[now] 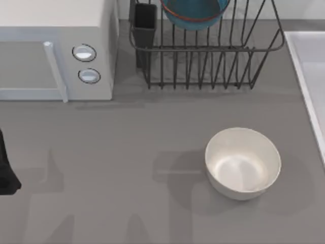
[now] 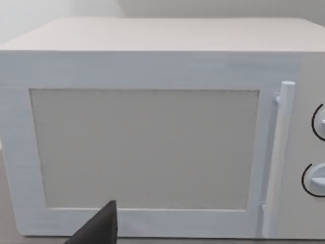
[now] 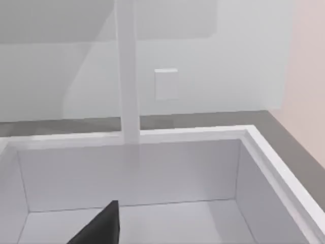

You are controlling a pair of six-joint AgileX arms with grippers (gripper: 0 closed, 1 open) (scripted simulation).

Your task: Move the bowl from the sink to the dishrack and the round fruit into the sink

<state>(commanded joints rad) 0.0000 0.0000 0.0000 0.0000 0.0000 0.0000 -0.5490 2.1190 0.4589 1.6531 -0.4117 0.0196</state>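
Bowl (image 1: 194,12) in dishrack (image 1: 213,56); right gripper (image 3: 99,226) over sink (image 3: 264,152), probably empty; gripper state unclear.

My left arm (image 1: 6,170) sits at the table's far left edge, about midway between near and far, a dark shape low by the surface. One dark fingertip (image 2: 99,227) of my left gripper pokes into its wrist view, and one fingertip (image 3: 101,226) of my right gripper likewise.
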